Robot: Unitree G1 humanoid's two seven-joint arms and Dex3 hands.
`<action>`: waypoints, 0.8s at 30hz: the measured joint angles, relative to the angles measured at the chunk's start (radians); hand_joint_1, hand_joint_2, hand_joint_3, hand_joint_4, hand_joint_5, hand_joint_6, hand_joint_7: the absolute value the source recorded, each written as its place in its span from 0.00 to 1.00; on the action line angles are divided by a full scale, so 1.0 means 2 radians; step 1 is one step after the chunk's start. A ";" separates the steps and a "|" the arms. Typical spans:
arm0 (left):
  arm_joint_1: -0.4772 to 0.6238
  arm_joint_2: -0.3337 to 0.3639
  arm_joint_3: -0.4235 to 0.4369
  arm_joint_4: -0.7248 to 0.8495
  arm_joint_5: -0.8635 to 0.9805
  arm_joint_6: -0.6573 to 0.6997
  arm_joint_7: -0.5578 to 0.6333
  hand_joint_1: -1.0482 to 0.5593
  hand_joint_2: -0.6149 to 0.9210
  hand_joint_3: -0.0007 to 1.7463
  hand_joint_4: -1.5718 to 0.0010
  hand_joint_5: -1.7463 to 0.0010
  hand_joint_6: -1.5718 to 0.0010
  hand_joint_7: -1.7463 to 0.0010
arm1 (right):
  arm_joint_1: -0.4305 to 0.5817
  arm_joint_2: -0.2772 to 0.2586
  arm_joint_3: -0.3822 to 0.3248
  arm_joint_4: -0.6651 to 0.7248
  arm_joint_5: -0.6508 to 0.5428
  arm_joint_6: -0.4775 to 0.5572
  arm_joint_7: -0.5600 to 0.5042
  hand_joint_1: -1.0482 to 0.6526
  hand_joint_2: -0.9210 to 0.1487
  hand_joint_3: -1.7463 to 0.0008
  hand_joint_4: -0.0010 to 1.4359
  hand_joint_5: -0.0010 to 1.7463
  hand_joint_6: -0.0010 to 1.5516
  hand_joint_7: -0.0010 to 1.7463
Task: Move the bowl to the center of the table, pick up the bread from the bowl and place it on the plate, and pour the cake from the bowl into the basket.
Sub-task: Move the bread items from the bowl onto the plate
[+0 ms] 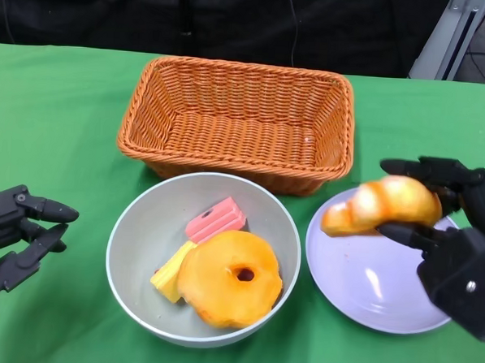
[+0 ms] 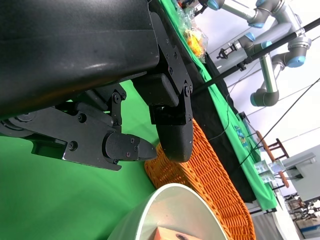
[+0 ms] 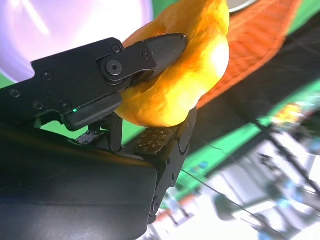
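Note:
A grey bowl (image 1: 133,249) sits mid-table, holding a round orange doughnut-shaped cake (image 1: 229,278), a pink wafer piece (image 1: 216,219) and a yellow piece (image 1: 170,277). My right hand (image 1: 455,241) grips a golden bread roll (image 1: 384,205) just above the left part of the lilac plate (image 1: 367,286). The right wrist view shows the bread (image 3: 185,65) clamped between black fingers (image 3: 160,47). My left hand (image 1: 16,235) hovers left of the bowl, fingers nearly shut, holding nothing. The left wrist view shows the bowl's rim (image 2: 165,200) under its fingers (image 2: 172,135).
An orange wicker basket (image 1: 148,111) stands behind the bowl and plate, with nothing visible inside. Green cloth (image 1: 50,123) covers the table. Robot arms and clutter show in the background of the left wrist view.

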State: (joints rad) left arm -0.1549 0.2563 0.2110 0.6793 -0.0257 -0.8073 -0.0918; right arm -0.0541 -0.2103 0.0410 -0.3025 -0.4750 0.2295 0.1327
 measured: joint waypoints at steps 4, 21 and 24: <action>-0.005 0.001 0.000 0.004 -0.001 -0.002 -0.001 0.61 1.00 0.14 0.48 0.33 0.42 0.55 | -0.009 -0.011 -0.001 0.020 0.018 0.054 0.038 0.48 0.00 0.94 0.58 0.69 0.73 0.04; -0.007 0.002 0.002 0.014 -0.003 -0.006 -0.005 0.61 1.00 0.14 0.46 0.33 0.41 0.56 | -0.108 -0.050 0.019 0.151 0.059 0.170 0.115 0.46 0.00 0.91 0.52 0.67 0.71 0.07; -0.007 0.003 0.003 0.014 -0.003 -0.007 -0.007 0.61 1.00 0.14 0.46 0.33 0.41 0.56 | -0.121 -0.054 0.036 0.174 0.057 0.176 0.116 0.45 0.00 0.91 0.55 0.56 0.68 0.07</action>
State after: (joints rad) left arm -0.1697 0.2614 0.2165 0.7075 -0.0325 -0.8216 -0.1066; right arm -0.2966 -0.3179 0.1139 0.0461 -0.3619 0.5810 0.3650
